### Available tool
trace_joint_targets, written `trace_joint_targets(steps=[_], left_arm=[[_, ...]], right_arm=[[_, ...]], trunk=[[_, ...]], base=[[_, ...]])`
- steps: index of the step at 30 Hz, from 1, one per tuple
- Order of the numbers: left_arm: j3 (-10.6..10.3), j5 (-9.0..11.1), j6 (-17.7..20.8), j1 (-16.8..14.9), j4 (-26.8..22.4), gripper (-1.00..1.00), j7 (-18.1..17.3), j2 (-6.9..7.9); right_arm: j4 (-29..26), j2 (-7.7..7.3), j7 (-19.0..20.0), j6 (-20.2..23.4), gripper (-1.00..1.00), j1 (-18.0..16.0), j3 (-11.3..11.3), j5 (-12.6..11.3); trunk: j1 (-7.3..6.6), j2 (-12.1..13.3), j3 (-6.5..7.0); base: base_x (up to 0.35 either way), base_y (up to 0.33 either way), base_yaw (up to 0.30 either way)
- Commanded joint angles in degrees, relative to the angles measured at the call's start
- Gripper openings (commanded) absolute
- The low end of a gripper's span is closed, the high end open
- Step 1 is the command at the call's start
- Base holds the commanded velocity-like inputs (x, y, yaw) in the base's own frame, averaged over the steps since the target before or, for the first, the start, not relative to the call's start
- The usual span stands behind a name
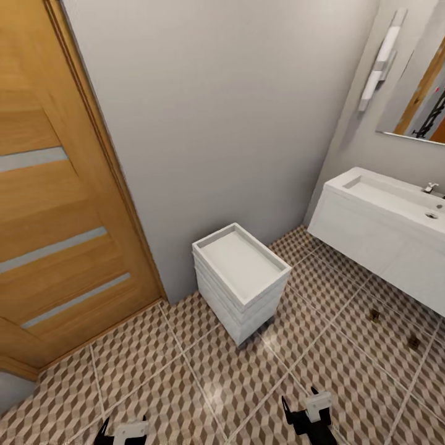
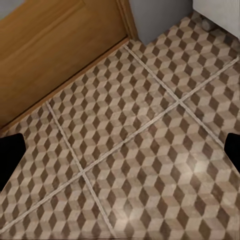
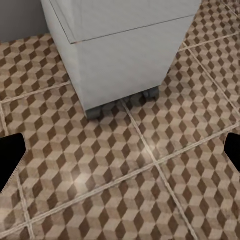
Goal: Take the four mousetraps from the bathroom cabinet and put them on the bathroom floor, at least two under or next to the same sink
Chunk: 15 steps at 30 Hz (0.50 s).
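Two small tan mousetraps lie on the bathroom floor just in front of the bathroom sink: one mousetrap and a second a little to its right. The sink is a white wall-hung vanity with a chrome tap. The cabinet is in view. My left gripper and right gripper hang low over the tiles at the near edge, both open. In the wrist views the left gripper and right gripper hold nothing, with cube-pattern tile between their fingers.
A small white drawer unit on casters stands against the grey wall, straight ahead of the right gripper. A wooden door fills the left side. A mirror hangs above the sink. Open tile lies between the unit and the sink.
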Motion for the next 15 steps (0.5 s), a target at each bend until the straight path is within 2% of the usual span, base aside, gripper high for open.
trace_joint_targets(steps=[1, 15], left_arm=[[-0.5, 0.1, 0.0, 0.0, -0.2, 1.00, 0.6, 0.06], [-0.5, 0.1, 0.0, 0.0, -0.2, 1.00, 0.5, 0.06]], right_arm=[[0.0, -0.01, -0.4, -0.1, 1.00, 0.0, 0.5, -0.2], [0.0, 0.29, -0.4, -0.1, 1.00, 0.0, 0.5, -0.2]], trunk=[[0.03, -0.1, -0.09], [0.03, -0.1, -0.09]], base=[[0.000, 0.000, 0.288], [0.000, 0.000, 0.288]])
